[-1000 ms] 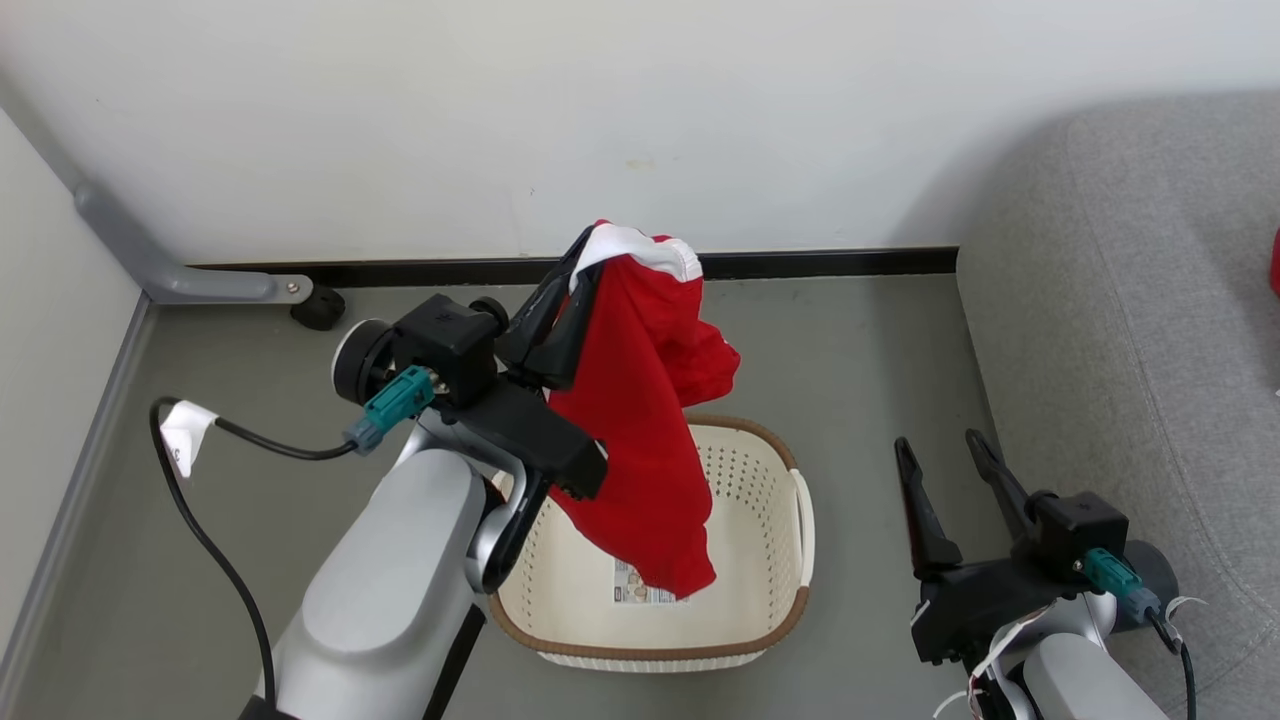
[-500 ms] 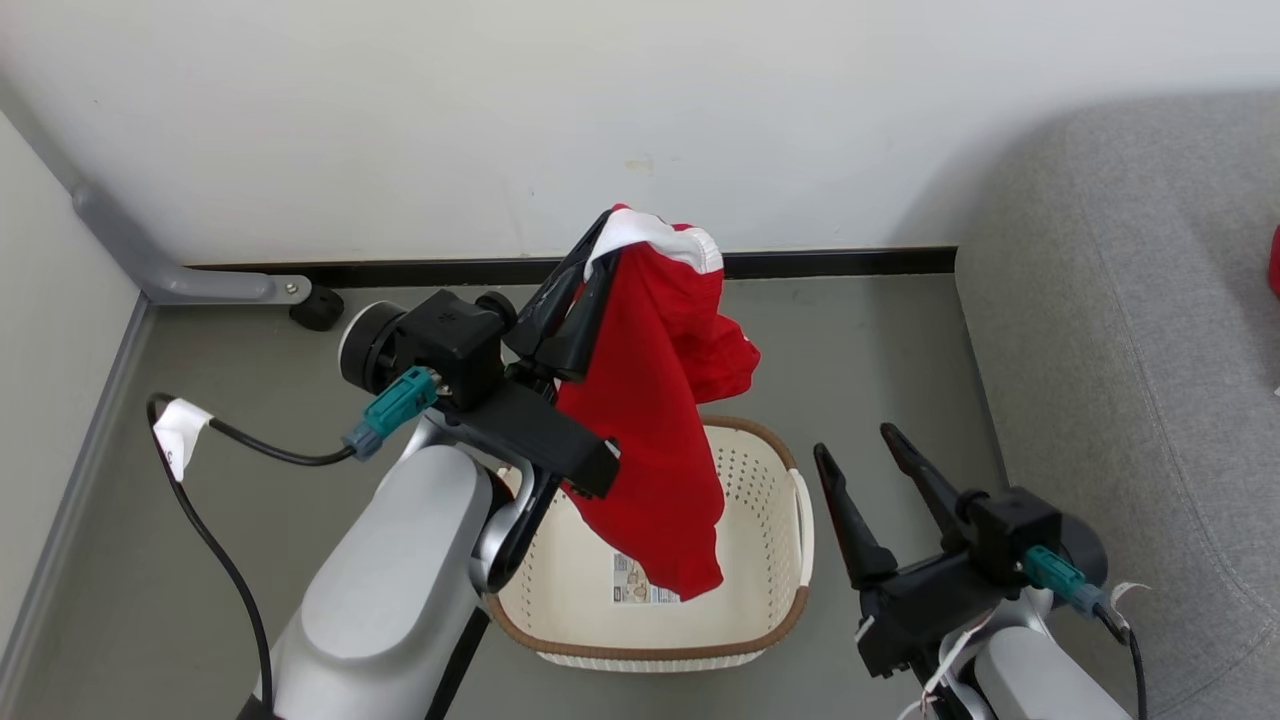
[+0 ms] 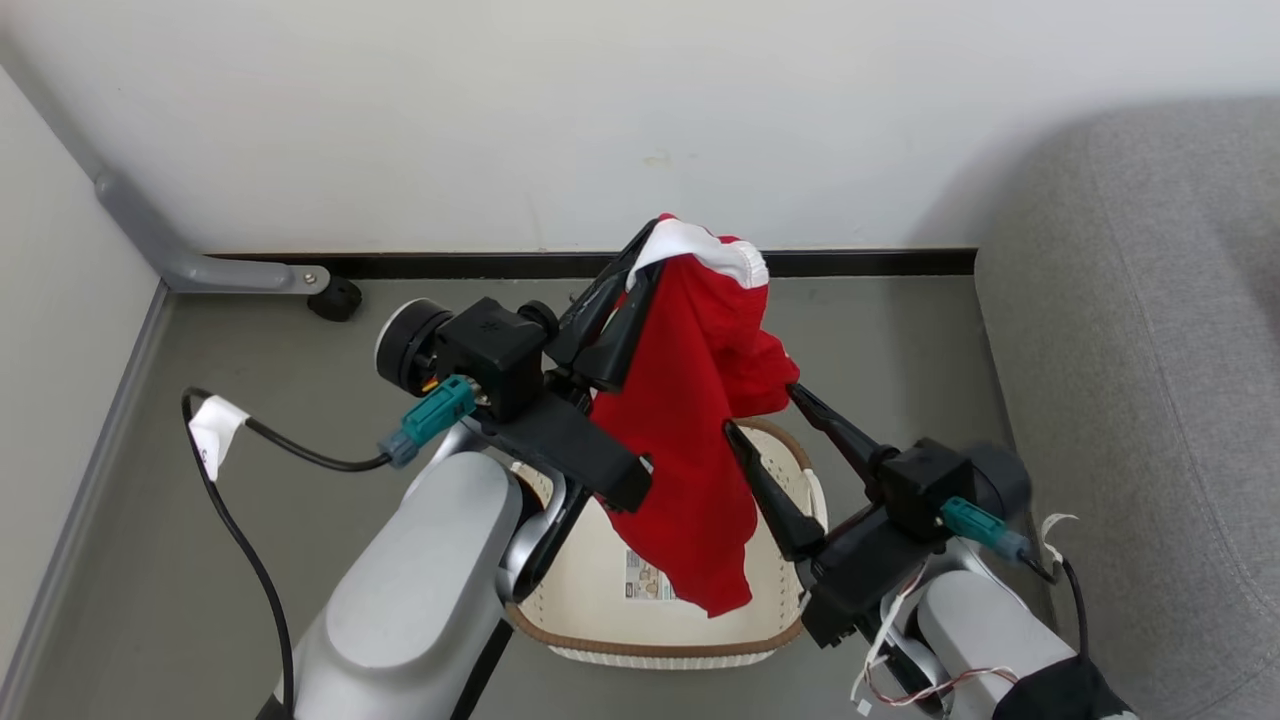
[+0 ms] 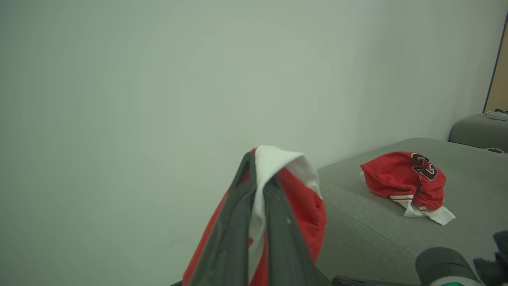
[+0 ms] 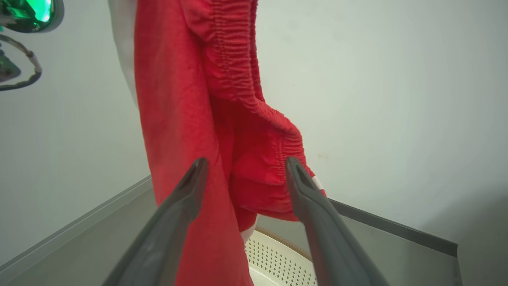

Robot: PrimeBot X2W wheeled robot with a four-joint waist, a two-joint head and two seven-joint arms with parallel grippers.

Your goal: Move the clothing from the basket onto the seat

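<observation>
Red, thin cloth is what we have in hand: a garment (image 3: 690, 450), most likely a pair of shorts going by its gathered elastic band (image 5: 234, 59), hangs in the air over the basket (image 3: 650, 648). Its lowest tip dangles above the paper label (image 3: 648, 578) on the basket's bottom. Our left gripper (image 3: 638, 268) is pinched tight on the white hem (image 3: 705, 252) at the very top, so the whole piece drapes from that one point. Our right gripper (image 3: 761, 411) has its fingers wide apart on either side of a bunched fold halfway down and holds nothing; we cannot tell whether a finger brushes the cloth. We judge the cloth light, soft and limp: it will keep no shape, may swing when carried, and could slide out of a loose pinch, but it will not break. The thick elastic band or a doubled hem seems the surest place to grip, since a single thin layer could slip. To our right lies the grey seat (image 3: 1150, 300), where a second red garment (image 4: 405, 178) with dark numerals already rests, well apart from the basket.
</observation>
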